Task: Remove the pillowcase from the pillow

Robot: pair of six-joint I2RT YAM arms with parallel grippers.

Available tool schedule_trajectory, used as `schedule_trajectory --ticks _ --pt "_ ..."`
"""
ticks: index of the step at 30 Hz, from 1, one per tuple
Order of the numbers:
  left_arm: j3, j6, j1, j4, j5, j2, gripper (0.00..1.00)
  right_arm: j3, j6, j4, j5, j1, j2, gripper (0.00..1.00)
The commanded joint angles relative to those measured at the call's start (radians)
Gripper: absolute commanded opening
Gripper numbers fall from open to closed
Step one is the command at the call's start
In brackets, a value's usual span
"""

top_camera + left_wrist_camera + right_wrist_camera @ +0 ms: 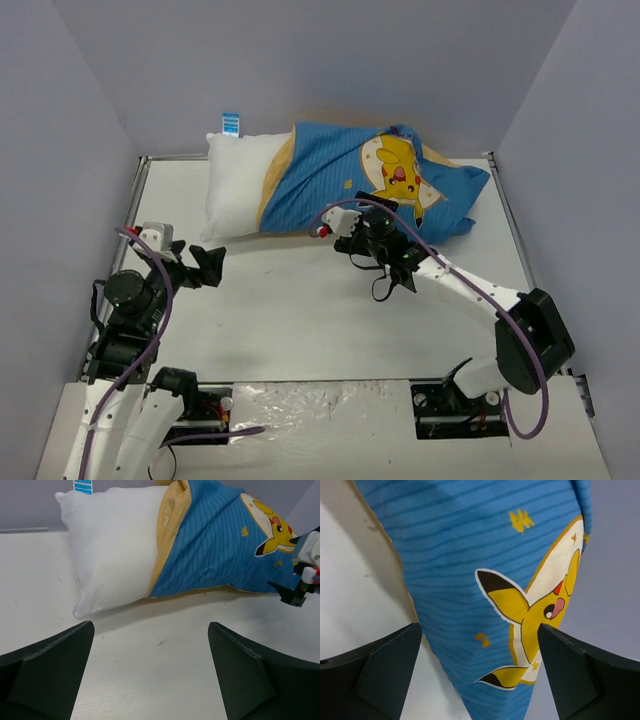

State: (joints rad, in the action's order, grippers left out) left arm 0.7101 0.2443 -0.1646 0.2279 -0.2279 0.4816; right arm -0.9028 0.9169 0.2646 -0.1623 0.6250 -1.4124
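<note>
On the surface (300, 300), the pillow's (235, 185) right part sits inside the pillowcase (320, 180). The left tool (212, 262) lies before the pillow's left end, the right tool (335, 225) before its covered part.

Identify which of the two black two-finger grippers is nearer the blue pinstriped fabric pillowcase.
The right gripper, open at the pillowcase's near edge; the left gripper sits back from the plain white pillow.

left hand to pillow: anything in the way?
Nothing. In the left wrist view only bare table lies between the open left hand and the pillow. The top view shows the same.
</note>
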Motion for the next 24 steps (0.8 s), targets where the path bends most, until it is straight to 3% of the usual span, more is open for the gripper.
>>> schedule_trajectory --ticks 1,5,10,12,16,18,19,20,21,22,23,24 --pt "0.008 -0.016 -0.006 -0.032 -0.013 -0.017 0.97 0.082 -0.012 0.272 -0.184 0.039 -0.085 0.98" --pt "0.000 -0.019 -0.007 -0.027 -0.010 -0.034 0.97 0.097 -0.024 0.354 -0.218 0.048 -0.164 1.00" --pt "-0.001 -0.023 -0.009 -0.025 -0.017 -0.031 0.97 0.070 0.127 0.655 -0.432 0.032 -0.353 1.00" --pt "-0.001 -0.025 -0.010 -0.024 -0.021 -0.031 0.97 0.065 0.177 0.753 -0.444 0.022 -0.396 1.00" --pt "-0.003 -0.031 -0.012 -0.027 -0.025 -0.029 0.97 0.030 0.208 0.760 -0.442 0.010 -0.477 0.96" --pt "-0.004 -0.033 -0.013 -0.030 -0.031 -0.028 0.97 0.028 0.215 0.751 -0.434 0.007 -0.488 0.85" --pt "-0.006 -0.033 -0.015 -0.030 -0.034 -0.028 0.97 0.031 0.215 0.736 -0.422 0.007 -0.482 0.74" --pt "-0.006 -0.033 -0.015 -0.030 -0.037 -0.028 0.97 0.033 0.197 0.714 -0.401 0.007 -0.471 0.48" --pt "-0.006 -0.034 -0.016 -0.032 -0.037 -0.029 0.97 0.021 0.177 0.641 -0.395 0.002 -0.461 0.33" --pt "-0.008 -0.036 -0.016 -0.033 -0.042 -0.029 0.97 0.007 0.148 0.596 -0.388 -0.001 -0.429 0.06" --pt "-0.009 -0.036 -0.016 -0.036 -0.048 -0.031 0.97 -0.011 0.116 0.537 -0.382 -0.004 -0.409 0.00" --pt "-0.011 -0.043 -0.016 -0.044 -0.059 -0.029 0.97 -0.049 0.052 0.421 -0.349 -0.019 -0.358 0.00"
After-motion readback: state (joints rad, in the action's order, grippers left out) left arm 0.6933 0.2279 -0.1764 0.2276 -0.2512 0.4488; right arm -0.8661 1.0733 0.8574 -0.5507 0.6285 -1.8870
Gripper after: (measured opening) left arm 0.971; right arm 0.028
